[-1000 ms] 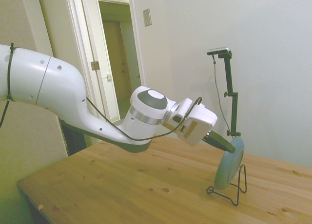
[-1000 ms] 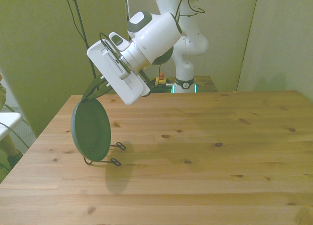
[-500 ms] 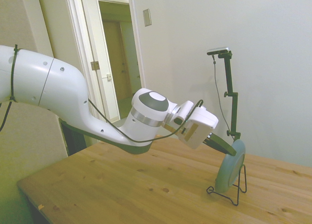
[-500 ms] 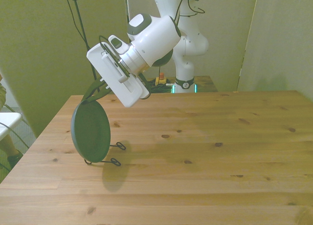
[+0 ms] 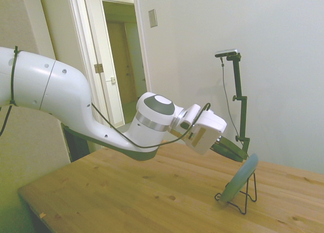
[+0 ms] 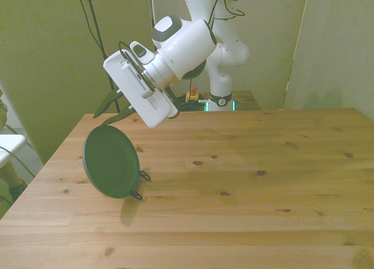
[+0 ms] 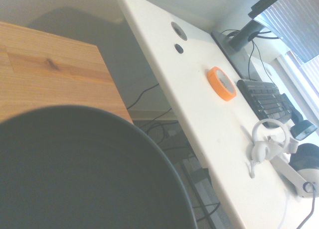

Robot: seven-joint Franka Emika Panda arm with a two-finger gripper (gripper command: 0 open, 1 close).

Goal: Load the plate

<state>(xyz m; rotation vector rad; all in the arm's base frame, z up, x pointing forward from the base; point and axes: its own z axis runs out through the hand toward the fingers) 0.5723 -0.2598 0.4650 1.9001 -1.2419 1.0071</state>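
Plate point(image 5: 238, 180) loading looks all but done, judging from what has changed around the wire stand point(image 6: 136, 195).

The wooden table point(image 6: 245, 193) is the biggest thing here. The stand sits close to one of its side edges, on the front view's left. The wide bare stretch of boards lies on the stand's other side, toward the front view's right. In the wrist view the table's edge runs just past the plate's rim, with a drop to the floor and a white desk point(image 7: 199, 89) beyond it. That side of the stand offers little margin.

The white arm point(image 5: 101, 116) reaches in above the stand at a slant, with its wrist higher than the stand and back from it.

Half a second ago the plate stood nearly upright in the stand, with its top rim between the fingers. Now it has tipped back and leans at a slope against the stand's raised loop, its lower edge in the cradle at the foot. I take this to mean the stand now carries the plate's weight.

The gripper point(image 5: 242, 153) hangs just above the stand, at the plate's top rim. Its fingers are parted and no longer clamp the rim. From these views I cannot tell whether one of them touches it.

The stand is thin wire and probably light, so a finger that catches the rim could drag both plate and stand toward the near edge. The safest way out appears to be up and back along the arm's own line, away from the stand.
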